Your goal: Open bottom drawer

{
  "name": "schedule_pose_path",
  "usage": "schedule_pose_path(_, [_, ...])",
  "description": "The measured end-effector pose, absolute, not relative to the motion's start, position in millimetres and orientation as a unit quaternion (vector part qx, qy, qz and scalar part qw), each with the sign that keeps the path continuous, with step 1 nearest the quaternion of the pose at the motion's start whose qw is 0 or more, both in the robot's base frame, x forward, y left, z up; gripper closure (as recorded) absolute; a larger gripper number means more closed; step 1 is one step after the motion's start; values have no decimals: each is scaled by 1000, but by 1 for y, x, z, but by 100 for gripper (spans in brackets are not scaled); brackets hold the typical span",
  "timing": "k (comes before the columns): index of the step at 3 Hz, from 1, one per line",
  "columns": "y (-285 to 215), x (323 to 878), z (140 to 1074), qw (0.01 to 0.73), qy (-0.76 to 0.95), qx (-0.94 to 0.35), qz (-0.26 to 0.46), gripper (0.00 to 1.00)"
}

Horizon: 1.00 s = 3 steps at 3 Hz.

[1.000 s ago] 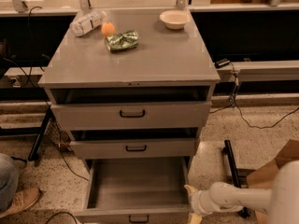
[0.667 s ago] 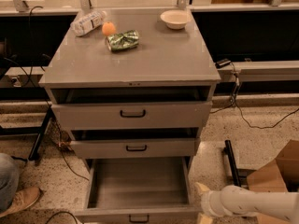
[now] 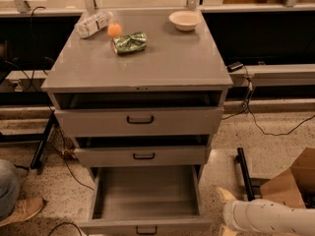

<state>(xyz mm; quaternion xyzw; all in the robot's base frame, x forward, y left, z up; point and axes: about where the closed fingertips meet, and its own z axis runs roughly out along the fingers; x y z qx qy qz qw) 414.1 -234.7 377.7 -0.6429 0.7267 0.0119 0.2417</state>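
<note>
One target, bottom drawer, sits pulled far out at bench base | end effector low right, near drawer's front corner; its grip is wide open, empty | risk: our arm sweeping left bumps it shut

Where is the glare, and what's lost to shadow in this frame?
Camera view: soft glare on the cabinet top toward its back edge, near the bowl; gaps above the top drawer and middle drawer are black, contents unreadable; the open bottom drawer is lit inside, darker at its back; the hand, lower right beside that drawer, reads bright against the floor.
</note>
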Motion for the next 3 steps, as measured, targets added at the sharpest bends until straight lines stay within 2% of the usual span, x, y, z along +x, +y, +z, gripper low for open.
schedule_pose_path(1, [-245, 423, 393, 249, 723, -644, -18, 0])
schedule_pose_path(3, [-312, 471, 517, 300, 697, -636, -136, 0])
